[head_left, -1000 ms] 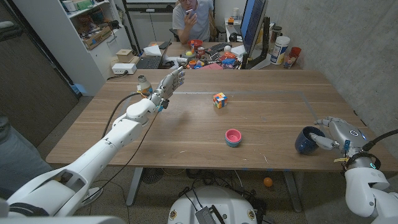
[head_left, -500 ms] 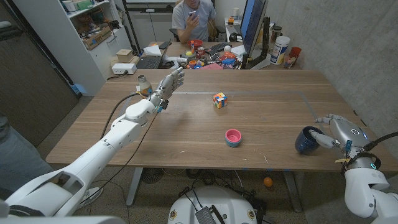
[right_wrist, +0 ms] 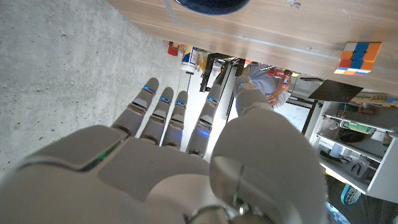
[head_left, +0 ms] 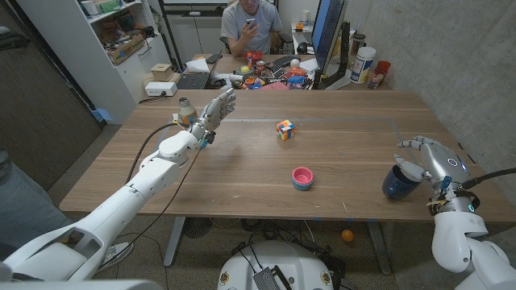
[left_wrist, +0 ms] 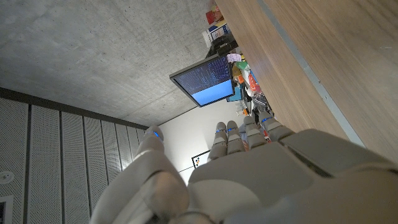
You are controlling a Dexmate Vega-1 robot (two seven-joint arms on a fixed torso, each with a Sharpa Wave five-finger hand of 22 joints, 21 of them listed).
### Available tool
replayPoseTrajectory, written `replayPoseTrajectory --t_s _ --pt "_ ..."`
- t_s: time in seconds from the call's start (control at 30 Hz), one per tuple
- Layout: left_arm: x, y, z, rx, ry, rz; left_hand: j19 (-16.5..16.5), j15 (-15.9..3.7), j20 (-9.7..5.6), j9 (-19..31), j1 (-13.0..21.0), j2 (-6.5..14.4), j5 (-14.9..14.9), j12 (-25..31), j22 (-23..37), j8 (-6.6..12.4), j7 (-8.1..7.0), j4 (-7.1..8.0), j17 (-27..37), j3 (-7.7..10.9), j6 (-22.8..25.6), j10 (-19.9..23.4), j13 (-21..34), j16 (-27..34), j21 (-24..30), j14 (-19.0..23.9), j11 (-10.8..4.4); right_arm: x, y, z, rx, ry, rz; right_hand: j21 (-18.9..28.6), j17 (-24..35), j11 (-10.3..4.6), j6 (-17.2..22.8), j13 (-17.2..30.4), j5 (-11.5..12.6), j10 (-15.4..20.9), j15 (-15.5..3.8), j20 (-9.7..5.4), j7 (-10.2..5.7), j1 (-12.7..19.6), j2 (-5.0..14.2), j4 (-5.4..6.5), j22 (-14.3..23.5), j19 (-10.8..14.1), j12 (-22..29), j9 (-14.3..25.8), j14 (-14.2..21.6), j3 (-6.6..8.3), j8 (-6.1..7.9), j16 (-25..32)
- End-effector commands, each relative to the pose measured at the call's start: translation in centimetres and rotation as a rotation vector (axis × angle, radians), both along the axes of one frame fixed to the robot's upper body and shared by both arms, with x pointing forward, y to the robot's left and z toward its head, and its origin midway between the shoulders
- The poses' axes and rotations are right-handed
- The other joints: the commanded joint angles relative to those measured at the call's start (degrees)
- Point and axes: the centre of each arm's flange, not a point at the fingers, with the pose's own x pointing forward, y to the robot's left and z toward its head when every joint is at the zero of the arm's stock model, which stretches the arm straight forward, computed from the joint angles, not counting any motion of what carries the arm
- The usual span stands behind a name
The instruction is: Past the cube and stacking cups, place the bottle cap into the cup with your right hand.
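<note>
A multicoloured cube (head_left: 284, 129) sits at the middle of the table's far half. A pink stacking cup (head_left: 302, 178) stands nearer, toward the front. A dark blue cup (head_left: 396, 183) stands near the front right edge. My right hand (head_left: 427, 158) hovers just above and beside that cup, fingers spread, holding nothing. The right wrist view shows its straight fingers (right_wrist: 163, 118), the blue cup (right_wrist: 208, 5) and the cube (right_wrist: 359, 55). My left hand (head_left: 218, 108) is raised over the far left of the table, fingers straight, empty. A small bottle (head_left: 185, 111) stands just behind it.
A person (head_left: 251, 24) sits behind the table looking at a phone. A cluttered desk with a monitor (head_left: 326, 32) stands beyond the far edge, and shelves (head_left: 121, 40) stand at the left. An orange ball (head_left: 347, 235) lies on the floor under the table's front right.
My right hand has lifted from beside the blue cup and moved up over its rim, its fingers closing slightly. The left arm has barely moved.
</note>
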Motion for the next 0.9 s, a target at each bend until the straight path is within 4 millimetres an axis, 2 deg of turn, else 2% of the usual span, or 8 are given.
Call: replayPoseTrajectory --t_s 0.03,0.4,0.47,0.7,0.9 --pt "-0.9 0.8 -0.4 -0.018 -0.016 0.012 -0.4 0.14 0.36 0.3 0.1 0.4 -0.3 -0.2 0.2 -0.05 0.13 -0.41 0.3 0.25 -0.3 -0.4 0.2 0.0 0.0 -0.6 0.36 2.8 2.4 2.4 0.035 -0.107 0.123 0.3 0.2 0.00 0.6 0.2 0.2 0.7 0.01 0.07 0.08 0.1 0.43 0.09 0.3 0.4 0.3 0.3 0.8 0.43 0.37 0.4" --pt "-1.5 1.6 -0.6 -0.001 -0.022 0.025 -0.4 0.12 0.32 0.3 0.1 0.5 -0.3 -0.2 0.2 0.02 0.18 -0.44 0.3 0.24 -0.3 -0.5 0.2 0.0 0.0 -0.6 0.49 4.3 3.0 5.0 0.037 -0.150 0.194 0.3 0.3 0.42 0.5 0.2 0.1 1.2 -0.10 0.21 0.24 -0.4 0.67 0.47 0.3 0.8 0.3 0.5 1.5 0.30 0.44 0.7" --pt "-1.6 2.1 0.1 0.017 -0.039 0.030 -0.4 0.11 0.29 0.3 0.1 0.5 -0.3 -0.2 0.2 0.04 0.18 -0.44 0.3 0.24 -0.3 -0.4 0.2 0.0 0.0 -0.7 0.45 4.7 3.4 5.6 0.053 -0.168 0.226 0.3 0.3 0.09 0.4 0.2 0.0 1.5 -0.62 -0.01 0.34 -0.8 0.70 0.66 0.3 1.2 0.3 0.7 1.5 0.15 0.46 0.6" --pt "-2.0 4.0 3.4 0.090 -0.115 0.017 -0.4 0.12 0.19 0.3 0.1 0.5 -0.3 -0.2 0.2 0.05 0.23 -0.46 0.3 0.23 -0.3 -0.4 0.2 0.0 0.0 -0.6 0.43 5.7 6.0 7.9 0.070 -0.263 0.296 0.5 0.3 1.70 -0.8 0.1 -0.3 2.1 -1.18 -0.69 0.91 -2.2 1.06 1.43 0.3 2.3 0.2 0.9 1.5 -0.41 -0.06 0.5" --pt "-2.3 5.8 5.3 0.128 -0.170 0.027 -0.4 0.13 0.14 0.3 0.1 0.5 -0.3 -0.1 0.2 0.09 0.12 -0.48 0.3 0.23 -0.3 -0.3 0.2 0.0 0.0 -0.6 0.29 6.2 7.7 9.5 0.096 -0.312 0.332 0.5 0.3 1.84 -1.3 0.1 -0.4 2.3 -1.16 -0.73 1.02 -2.8 1.34 1.83 0.3 2.5 0.2 0.9 1.5 -0.64 -0.27 0.4"
